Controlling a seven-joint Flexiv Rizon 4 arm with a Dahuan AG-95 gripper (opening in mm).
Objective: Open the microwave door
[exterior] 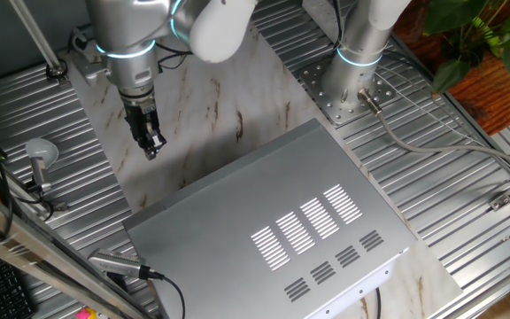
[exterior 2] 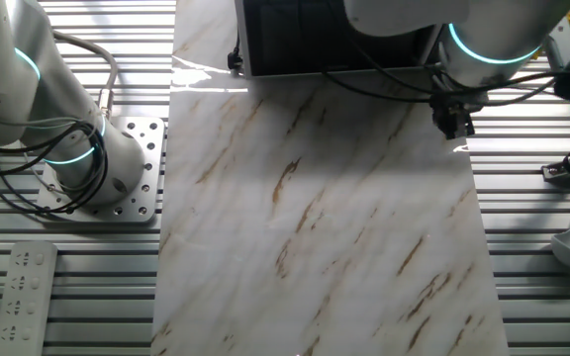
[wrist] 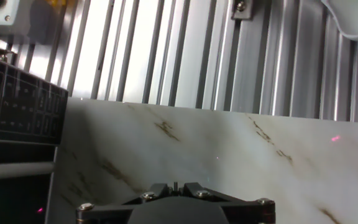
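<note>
Microwave (exterior: 264, 221) was the big silver box sitting on the marble slab (exterior: 211, 115), vent slots on top, taking up the lower middle of one fixed view. From the other fixed view you only got its front at the top edge, w/ the door (exterior 2: 334, 40) showing as a dark panel, looked flush w/ the box, so closed afaict. In the hand view the left edge had a black control panel (wrist: 17, 106) w/ tiny print, a pale bar-shaped handle (wrist: 14, 169) below it, and more dark glass under that.

Gripper (exterior: 151, 146) hung over bare marble, near the microwave's front left corner but not touching it or anything else. Fingers pointed down at the slab. Jaws looked pinched together w/ nothing between them in the fixed view; hand view only showed the gripper base at the bottom, so not 100% on that.

Other stuff: second arm base (exterior: 348, 84) bolted to the ribbed table (exterior: 467, 177) behind the microwave, cables running off it. A power strip lay on the ribs near that base in the other fixed view. Plant leaves (exterior: 485, 31) in the corner.
</note>
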